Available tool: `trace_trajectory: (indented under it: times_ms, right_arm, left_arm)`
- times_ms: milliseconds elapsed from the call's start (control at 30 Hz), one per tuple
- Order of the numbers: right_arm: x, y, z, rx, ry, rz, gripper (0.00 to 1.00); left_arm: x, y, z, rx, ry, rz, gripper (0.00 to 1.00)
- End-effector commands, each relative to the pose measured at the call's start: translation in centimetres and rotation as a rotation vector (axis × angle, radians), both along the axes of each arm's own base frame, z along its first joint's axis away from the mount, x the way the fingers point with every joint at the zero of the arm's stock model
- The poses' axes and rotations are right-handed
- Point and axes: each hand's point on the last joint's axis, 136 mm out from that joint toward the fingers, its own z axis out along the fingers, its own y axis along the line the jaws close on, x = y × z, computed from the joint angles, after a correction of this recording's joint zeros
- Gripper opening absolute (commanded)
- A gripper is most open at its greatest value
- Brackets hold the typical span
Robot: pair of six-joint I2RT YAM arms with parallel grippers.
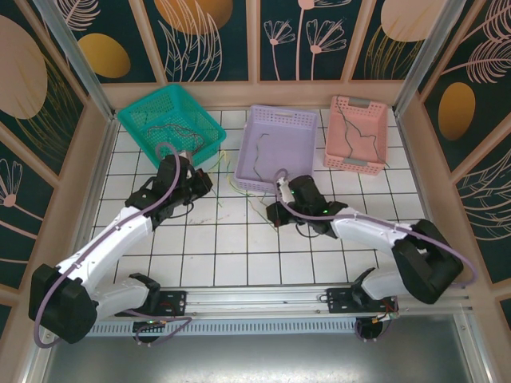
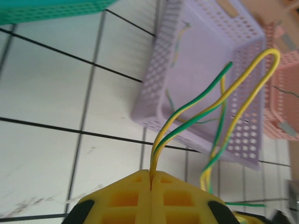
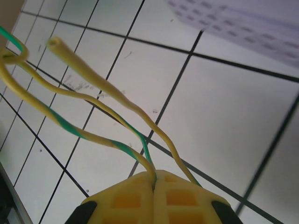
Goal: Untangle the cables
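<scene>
Left end effector [image 2: 150, 178] and right end effector [image 3: 155, 179] each clamp yellow-green cables [image 2: 153, 156] between closed jaws.

Two strands of the yellow-green cables [image 3: 86, 72] run off the right wrist view's left edge.

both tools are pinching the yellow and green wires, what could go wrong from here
1. The left tool and right tool are both shut on the thin yellow-green wires. In the right wrist view the strands cross just above the pinch, so pulling apart may tighten the twist instead of freeing it.
2. In the left wrist view the wires loop up close to the purple basket; a pull might snag its perforated wall or drag it.
</scene>
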Motion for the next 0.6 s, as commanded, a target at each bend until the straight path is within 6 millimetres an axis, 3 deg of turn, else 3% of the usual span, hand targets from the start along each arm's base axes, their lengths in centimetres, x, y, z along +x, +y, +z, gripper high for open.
trace_trajectory:
  times_ms: [0,267,567]
  right_arm:
    - [-1.2,-2.2,-0.6,-0.043,0.059,-0.021,0.0]
    - [1.3,-8.1,2.3,0.012,0.067,-0.275,0.0]
    - [5.2,-14.2,6.4,0.158,0.117,-0.61,0.0]
  left_arm:
    - [0.2,2.9,0.3,0.1,0.005,0.127,0.0]
    - [-2.2,6.2,-2.9,0.214,0.115,0.235,0.0]
    - [-4.8,7.9,-7.4,0.285,0.188,0.24,0.0]
